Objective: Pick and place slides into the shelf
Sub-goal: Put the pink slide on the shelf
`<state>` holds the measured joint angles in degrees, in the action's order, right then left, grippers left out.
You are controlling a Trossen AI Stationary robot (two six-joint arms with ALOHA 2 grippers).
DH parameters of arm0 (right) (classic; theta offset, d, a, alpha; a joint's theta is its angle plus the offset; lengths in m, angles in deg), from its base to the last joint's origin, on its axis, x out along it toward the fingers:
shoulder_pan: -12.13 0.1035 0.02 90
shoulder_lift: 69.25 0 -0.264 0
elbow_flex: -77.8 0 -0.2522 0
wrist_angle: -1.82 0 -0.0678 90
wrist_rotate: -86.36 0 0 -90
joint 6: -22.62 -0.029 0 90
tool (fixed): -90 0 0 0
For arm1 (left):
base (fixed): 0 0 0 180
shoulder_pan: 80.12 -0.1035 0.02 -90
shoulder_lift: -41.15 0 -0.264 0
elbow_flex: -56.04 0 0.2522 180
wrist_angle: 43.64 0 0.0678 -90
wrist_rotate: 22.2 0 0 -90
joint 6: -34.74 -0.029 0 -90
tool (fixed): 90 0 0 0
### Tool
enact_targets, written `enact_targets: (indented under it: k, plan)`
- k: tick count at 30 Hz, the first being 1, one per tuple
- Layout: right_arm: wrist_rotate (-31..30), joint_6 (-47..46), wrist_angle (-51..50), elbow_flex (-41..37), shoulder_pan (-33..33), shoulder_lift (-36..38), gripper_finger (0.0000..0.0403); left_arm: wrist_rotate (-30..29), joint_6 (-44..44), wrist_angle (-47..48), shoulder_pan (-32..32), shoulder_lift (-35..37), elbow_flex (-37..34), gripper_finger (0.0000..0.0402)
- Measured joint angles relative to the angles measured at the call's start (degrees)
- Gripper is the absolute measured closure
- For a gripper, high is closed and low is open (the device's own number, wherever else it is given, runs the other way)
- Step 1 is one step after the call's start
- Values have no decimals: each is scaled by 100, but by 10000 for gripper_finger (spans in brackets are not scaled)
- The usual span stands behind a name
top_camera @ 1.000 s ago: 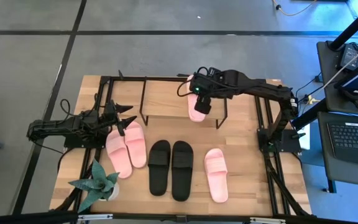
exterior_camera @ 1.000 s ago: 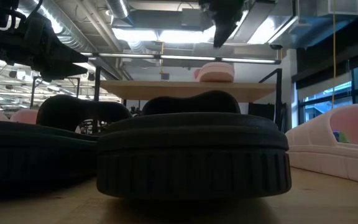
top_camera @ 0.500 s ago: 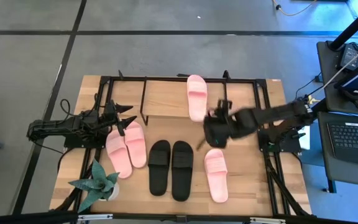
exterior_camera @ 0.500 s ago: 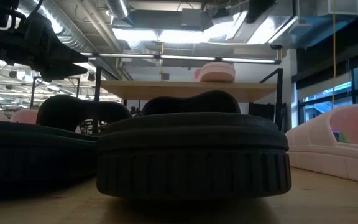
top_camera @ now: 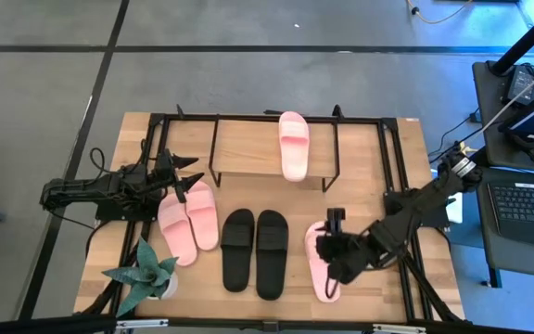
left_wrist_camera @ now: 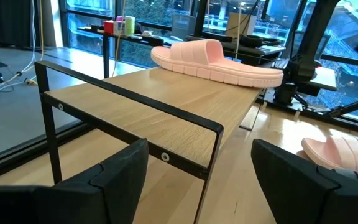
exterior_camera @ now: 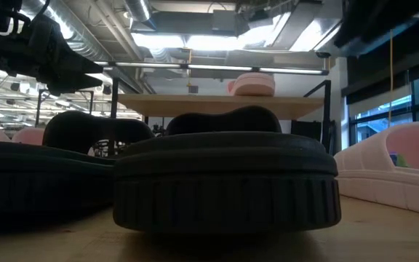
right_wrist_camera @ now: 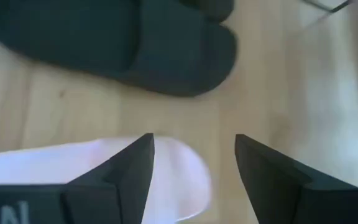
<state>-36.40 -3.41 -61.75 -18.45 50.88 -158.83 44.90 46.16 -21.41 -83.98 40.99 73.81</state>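
Pink foam on pale wood marks my score so far: 1 pink slide (top_camera: pixel 294 145) lies on the top board of the shelf (top_camera: pixel 248 147), sole down, near its middle. The other 5 sit on the desk (top_camera: pixel 378 227) in front of it: a pink pair (top_camera: pixel 189 222) at the left, a black pair (top_camera: pixel 255 249) in the middle, and a single pink slide (top_camera: pixel 322 261) at the right. My right claw (top_camera: pixel 334 260) hangs directly over that single slide; the right wrist view shows the fingers (right_wrist_camera: pixel 123 168) spread wide and empty, with the slide's rounded end between them. My left claw (top_camera: pixel 176 176) waits beside the pink pair, facing the shelf, fingers apart and holding nothing. I judge the job barely begun: 1 placed, 5 to go, and the next pick lined up but not yet gripped.
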Motion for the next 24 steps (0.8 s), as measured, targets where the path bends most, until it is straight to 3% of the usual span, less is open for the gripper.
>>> enact_targets:
  k: [10, 24]
  plan:
    - [258, -358, 1271, -751, 622, 0, 178, 0, 2, 0, 0, 0, 0, 125]
    - [248, -973, 1491, -1401, 769, -334, 178, -13, 50, -12, 1, 0, 0, 125]
